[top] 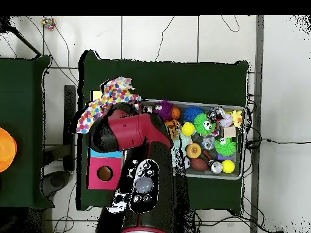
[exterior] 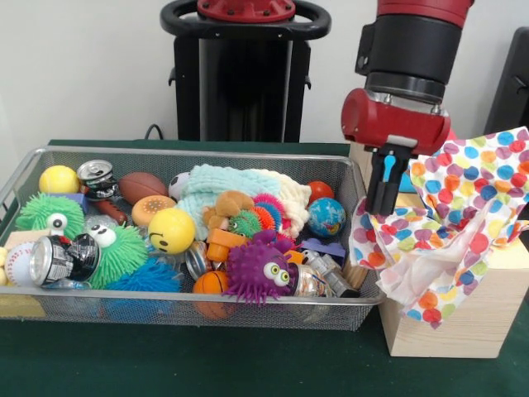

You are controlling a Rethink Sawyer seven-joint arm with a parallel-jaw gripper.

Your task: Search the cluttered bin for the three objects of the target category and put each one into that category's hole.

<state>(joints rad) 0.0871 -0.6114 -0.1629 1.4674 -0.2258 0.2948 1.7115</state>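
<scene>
Green cloth of the table point(exterior: 165, 364) runs along the front, with the wire bin point(exterior: 165, 310) of toys just behind it.

My gripper point(exterior: 385, 192) hangs over the wooden box point(exterior: 463, 314) beside the bin, its dark fingers point(exterior: 377, 194) down against the polka-dot cloth point(exterior: 450, 215); they are pinching the fabric. That cloth drapes over the box top but leaves one of its holes uncovered. From overhead my arm point(top: 136, 130) covers part of the box. Crushed cans point(exterior: 59, 258) show print too small to read.
</scene>
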